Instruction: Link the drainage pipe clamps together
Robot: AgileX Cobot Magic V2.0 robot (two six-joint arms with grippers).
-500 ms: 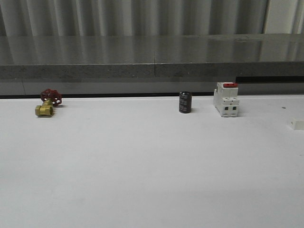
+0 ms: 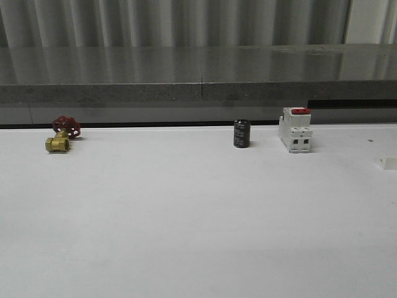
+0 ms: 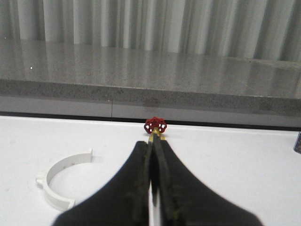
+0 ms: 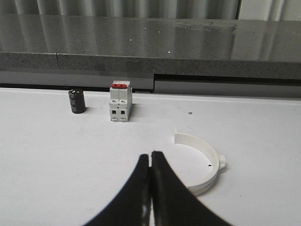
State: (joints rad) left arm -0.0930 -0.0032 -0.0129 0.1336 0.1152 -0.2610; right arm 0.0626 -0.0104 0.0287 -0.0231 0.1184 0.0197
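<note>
Two white half-ring drainage pipe clamps lie apart on the white table. One clamp (image 3: 66, 163) lies flat in the left wrist view, off to one side of my left gripper (image 3: 154, 143) and not touching it. That gripper is shut with nothing in it. The other clamp (image 4: 207, 181) lies in the right wrist view with its side lug (image 4: 222, 164) showing, just beside my right gripper (image 4: 150, 154). The right gripper is also shut and empty.
Along the table's far edge stand a brass valve with a red handwheel (image 2: 62, 133), a black cylinder (image 2: 242, 133) and a white breaker with a red switch (image 2: 295, 129). A small white piece (image 2: 388, 162) pokes in at the right edge. A grey ledge (image 2: 198, 90) runs behind the table.
</note>
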